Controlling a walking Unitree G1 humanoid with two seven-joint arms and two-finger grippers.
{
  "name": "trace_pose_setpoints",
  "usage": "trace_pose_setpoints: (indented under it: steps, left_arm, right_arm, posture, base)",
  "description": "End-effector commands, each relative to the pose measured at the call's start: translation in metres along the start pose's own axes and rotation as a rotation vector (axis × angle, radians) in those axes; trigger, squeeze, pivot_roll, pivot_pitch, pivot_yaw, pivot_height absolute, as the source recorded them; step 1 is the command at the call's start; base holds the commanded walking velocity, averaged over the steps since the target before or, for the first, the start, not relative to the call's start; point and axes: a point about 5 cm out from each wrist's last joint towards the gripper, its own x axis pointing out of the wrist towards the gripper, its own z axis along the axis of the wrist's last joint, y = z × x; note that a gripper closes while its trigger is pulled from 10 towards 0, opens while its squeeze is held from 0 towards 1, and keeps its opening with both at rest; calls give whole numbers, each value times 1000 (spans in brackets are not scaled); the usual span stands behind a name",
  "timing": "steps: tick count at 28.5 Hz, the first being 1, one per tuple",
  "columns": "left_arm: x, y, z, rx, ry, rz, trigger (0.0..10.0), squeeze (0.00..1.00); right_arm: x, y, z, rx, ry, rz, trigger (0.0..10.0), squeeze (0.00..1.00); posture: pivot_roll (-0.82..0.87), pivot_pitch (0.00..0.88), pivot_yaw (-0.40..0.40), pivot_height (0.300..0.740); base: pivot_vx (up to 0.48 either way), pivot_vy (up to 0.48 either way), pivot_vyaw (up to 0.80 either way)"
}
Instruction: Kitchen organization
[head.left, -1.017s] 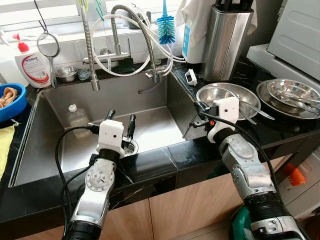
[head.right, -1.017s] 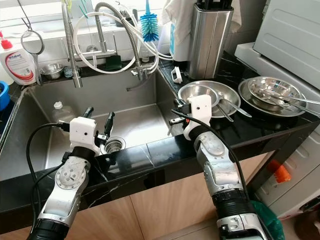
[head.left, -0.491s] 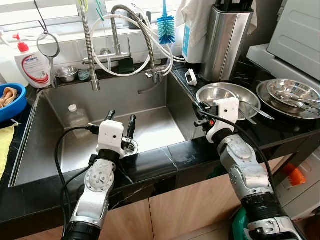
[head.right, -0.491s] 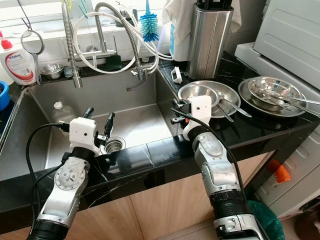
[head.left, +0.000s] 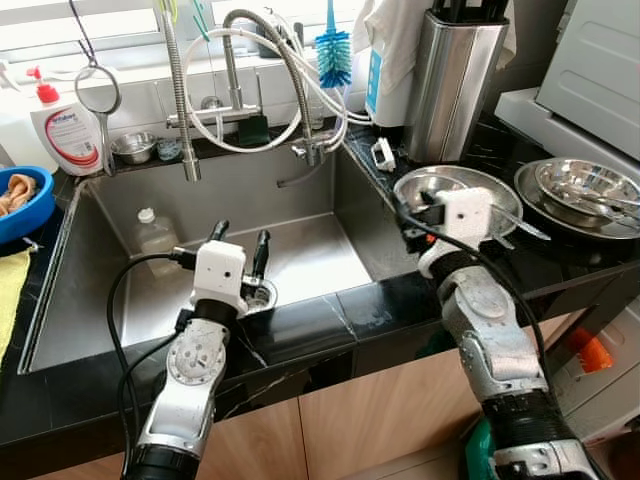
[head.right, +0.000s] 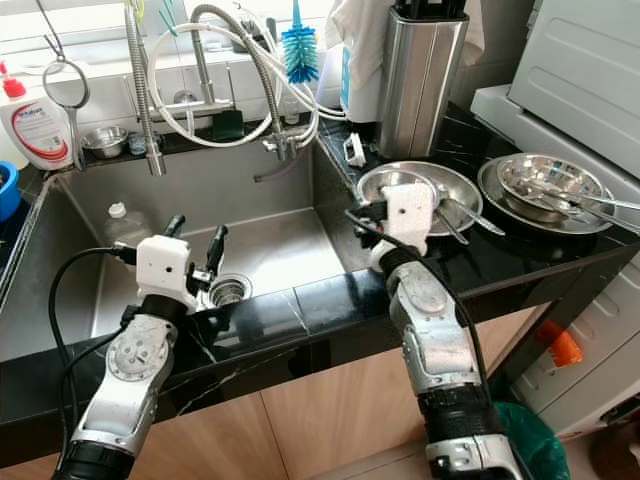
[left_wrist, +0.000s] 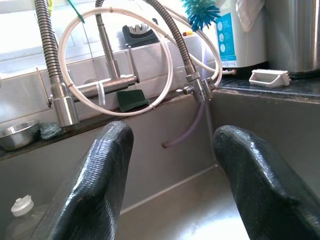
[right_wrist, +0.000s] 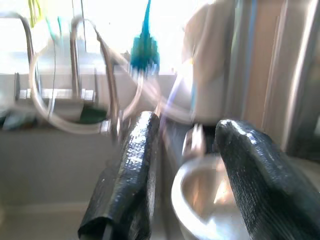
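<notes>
My left gripper (head.left: 241, 240) hangs open over the steel sink (head.left: 310, 250), just above the drain (head.left: 256, 293), with nothing between its fingers (left_wrist: 97, 185). A clear plastic bottle (head.left: 155, 236) stands in the sink's far left corner. My right gripper (head.left: 408, 222) is open at the sink's right rim, beside a wide steel bowl (head.left: 445, 184) on the black counter. The blurred right wrist view shows that bowl (right_wrist: 202, 200) low between the fingers (right_wrist: 255, 175). Further right, stacked steel bowls (head.left: 585, 185) hold spoons.
A coiled faucet (head.left: 290, 80) and white hose arch over the sink's back. The ledge carries a soap bottle (head.left: 65, 135), a small steel bowl (head.left: 132, 147) and a hanging strainer (head.left: 97, 95). A steel knife block (head.left: 455, 80) stands back right, a blue bowl (head.left: 20, 200) far left.
My right gripper has lifted and swung a little toward the wide steel bowl. The left arm has stayed still.
</notes>
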Motion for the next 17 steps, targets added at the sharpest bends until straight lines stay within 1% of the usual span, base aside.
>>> trace_pose_setpoints:
  steps: [1, 2, 3, 4, 5, 8, 9, 10, 11, 13, 14, 16, 17]
  left_arm:
    - [-3, 4, -1, 9, 13, 17, 10000, 0]
    - [-3, 5, -1, 7, 16, 24, 10000, 0]
    - [-3, 7, -2, 3, 19, 30, 10000, 0]
    - [-3, 7, -2, 3, 19, 30, 10000, 0]
    - [-2, 7, -2, 4, 19, 31, 10000, 0]
    - [-2, 8, -2, 6, 19, 30, 10000, 0]
    - [-1, 7, -3, 6, 20, 27, 10000, 0]
    - [-1, 7, -3, 6, 20, 27, 10000, 0]
    - [-1, 6, -3, 3, 20, 24, 10000, 0]
    - [0, 6, -3, 2, 20, 23, 10000, 0]
    - [-1, 5, -3, 2, 20, 20, 10000, 0]
    - [-1, 4, -2, 2, 20, 14, 10000, 0]
    - [-1, 5, -2, 1, 20, 12, 10000, 0]
  right_arm:
    - [-2, 2, 15, -13, -64, -4, 10000, 0]
    - [-6, 2, 23, -22, -95, -14, 10000, 0]
    - [-14, 0, 30, -53, -123, -31, 10000, 0]
    - [-14, 0, 30, -53, -123, -31, 10000, 0]
    - [-20, -1, 32, -90, -131, -42, 10000, 0]
    - [-27, -3, 31, -158, -129, -66, 10000, 0]
    - [-36, -9, 24, -192, -101, -107, 10000, 0]
    - [-36, -9, 24, -192, -101, -107, 10000, 0]
    - [-45, -16, 16, -199, -55, -163, 10000, 0]
    - [-49, -19, 12, -207, -32, -190, 10000, 0]
    - [-53, -21, 7, -228, -4, -206, 10000, 0]
    - [-56, -24, 4, -201, 13, -230, 10000, 0]
    - [-58, -25, 1, -134, 28, -262, 10000, 0]
  posture:
    - [-91, 0, 45, 740]
    - [-96, 0, 48, 740]
    - [-97, 0, 48, 740]
    - [-97, 0, 48, 740]
    - [-99, 0, 50, 740]
    - [-111, 0, 54, 740]
    - [-115, 0, 54, 740]
    - [-115, 0, 54, 740]
    - [-115, 0, 56, 740]
    - [-115, 0, 56, 740]
    - [-117, 0, 57, 740]
    - [-116, 0, 61, 740]
    - [-118, 0, 62, 740]
  base:
    - [0, 0, 0]
    - [0, 0, 0]
    - [0, 0, 0]
    - [0, 0, 0]
    - [0, 0, 0]
    - [0, 0, 0]
    - [0, 0, 0]
    - [0, 0, 0]
    - [0, 0, 0]
    - [0, 0, 0]
    - [0, 0, 0]
    - [0, 0, 0]
    - [0, 0, 0]
